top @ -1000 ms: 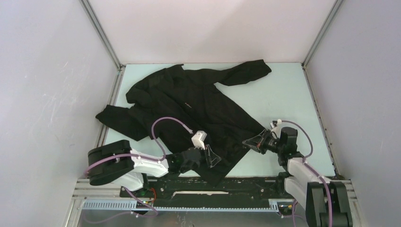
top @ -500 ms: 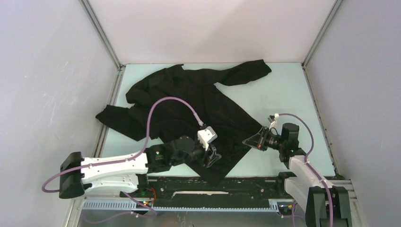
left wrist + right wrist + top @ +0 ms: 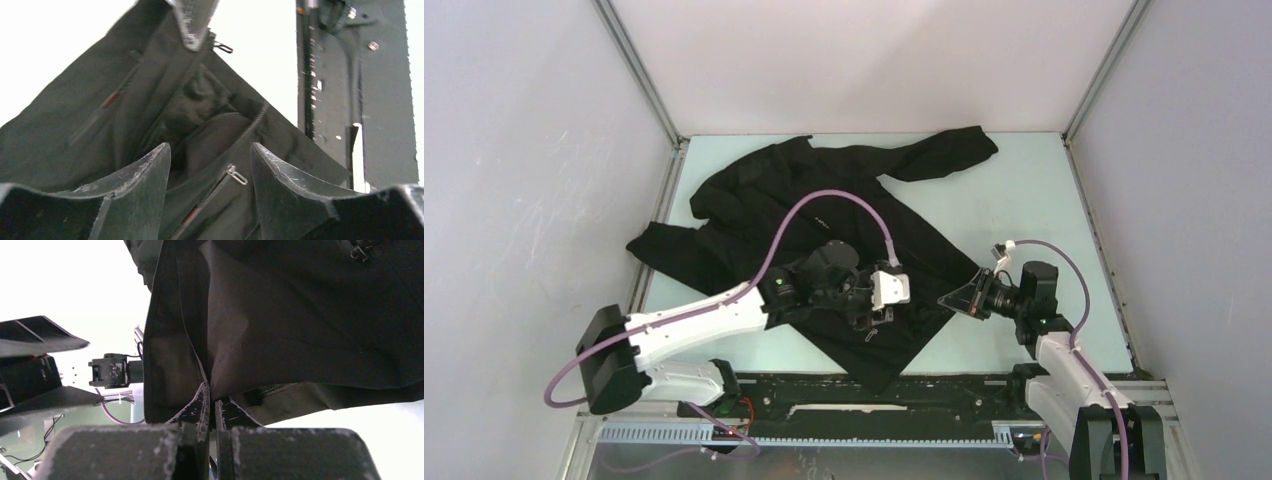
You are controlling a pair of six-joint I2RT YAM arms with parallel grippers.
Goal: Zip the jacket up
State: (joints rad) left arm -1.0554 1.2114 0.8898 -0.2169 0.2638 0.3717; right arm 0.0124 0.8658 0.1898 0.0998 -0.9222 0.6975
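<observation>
The black jacket lies spread on the table, collar far left and hem toward the near edge. My right gripper is shut on the jacket's lower front edge and holds it lifted; its closed fingers pinch the fabric in the right wrist view. My left gripper hovers open over the lower front. In the left wrist view its fingers straddle a small silvery zip pull, not touching it. The zipper teeth run up toward a second pull.
The black base rail runs along the near edge, close under the jacket's hem. Grey walls enclose the table on three sides. A sleeve reaches to the far right, another to the left.
My left arm has risen, its gripper opening wider while staying over the jacket's lower front. The right gripper has stayed shut on the edge.
</observation>
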